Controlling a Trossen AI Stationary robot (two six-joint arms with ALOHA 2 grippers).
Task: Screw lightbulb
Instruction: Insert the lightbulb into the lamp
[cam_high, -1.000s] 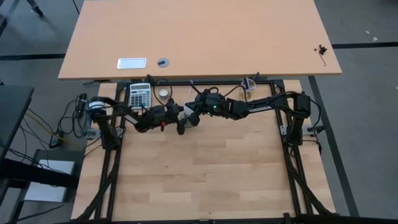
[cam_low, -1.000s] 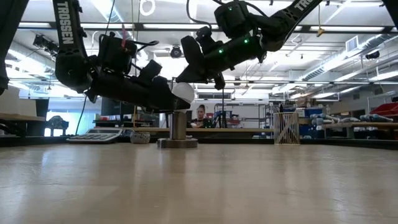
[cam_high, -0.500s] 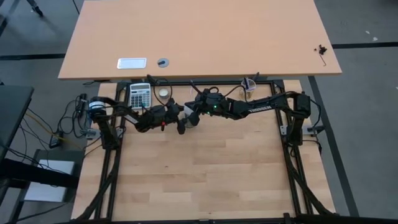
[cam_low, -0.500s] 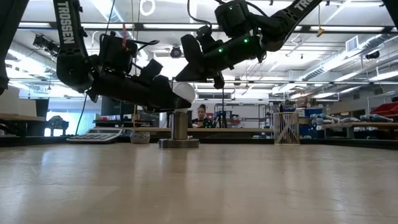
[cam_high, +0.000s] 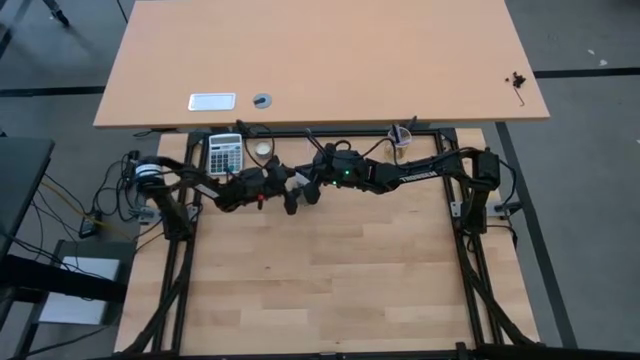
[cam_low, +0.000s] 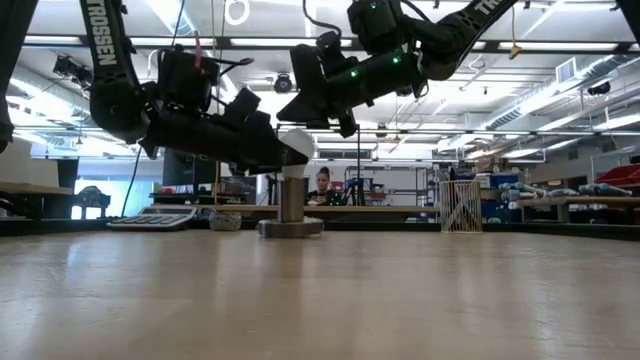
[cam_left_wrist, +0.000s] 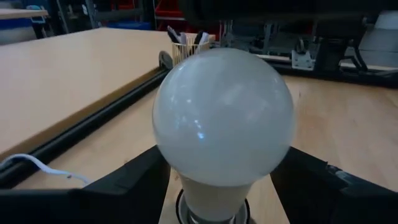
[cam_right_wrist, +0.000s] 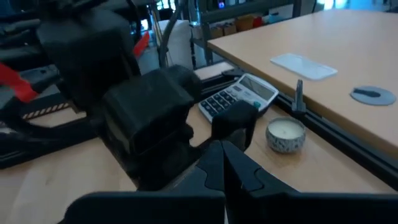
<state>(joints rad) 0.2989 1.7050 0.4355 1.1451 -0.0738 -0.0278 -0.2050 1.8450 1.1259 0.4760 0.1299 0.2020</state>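
Lightbulb (cam_left_wrist: 222, 118) sits upright between your left pincer (cam_low: 283, 157) prongs, not yet pinched; twist off-axis and you may cross-thread it in the socket (cam_low: 290, 205) below.

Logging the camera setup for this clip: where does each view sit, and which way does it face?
High: overhead, straight down; both arms.
Low: table height, level; lightbulb over socket, both arms.
Left wrist: left gripper around bulb.
Right wrist: shut right gripper, calculator beyond.
Shared: low and left wrist both show the bulb.
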